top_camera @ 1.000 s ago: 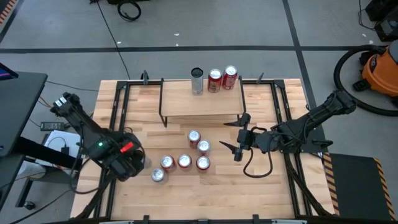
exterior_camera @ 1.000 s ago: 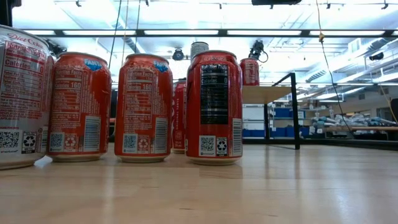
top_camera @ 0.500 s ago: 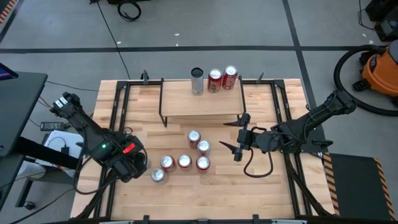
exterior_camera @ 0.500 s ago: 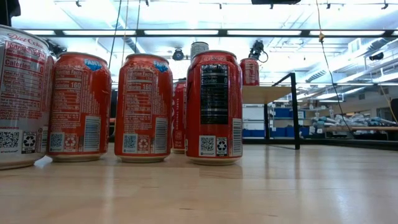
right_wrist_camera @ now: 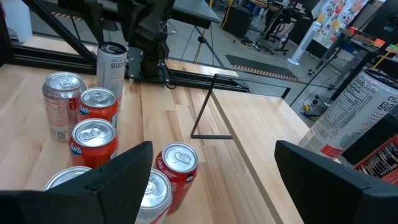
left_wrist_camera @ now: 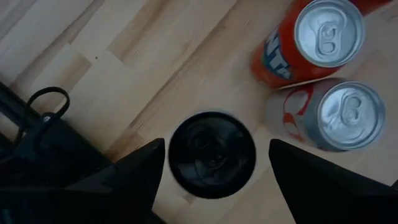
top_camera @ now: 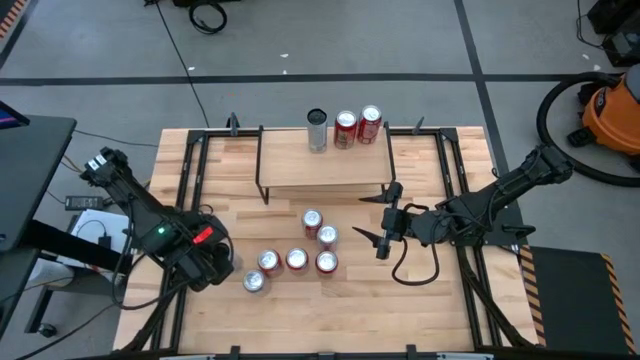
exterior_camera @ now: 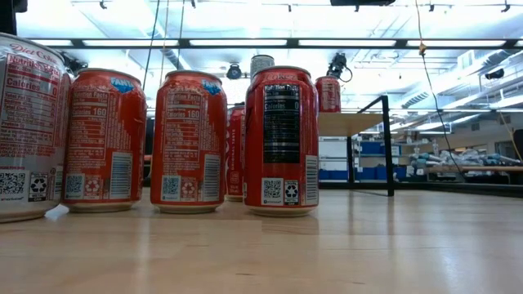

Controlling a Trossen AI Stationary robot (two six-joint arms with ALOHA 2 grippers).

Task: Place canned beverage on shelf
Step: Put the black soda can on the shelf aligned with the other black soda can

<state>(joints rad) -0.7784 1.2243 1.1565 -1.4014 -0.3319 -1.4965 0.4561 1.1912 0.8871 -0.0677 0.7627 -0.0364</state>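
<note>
I count six cans (top_camera: pixel 297 259) grouped mid-table and three more cans (top_camera: pixel 345 129) upright on the shelf (top_camera: pixel 322 161), at its far edge. The shelf is a pale plank on black legs near the table's (top_camera: pixel 430 310) far edge. My left gripper (left_wrist_camera: pixel 214 155) hangs open over a black-topped can (left_wrist_camera: pixel 212 154), holding nothing. My right gripper (top_camera: pixel 385 213) waits open, empty, right of the cans.

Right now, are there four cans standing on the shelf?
No, the high view shows only three cans on the shelf: a silver can and two red ones.
</note>
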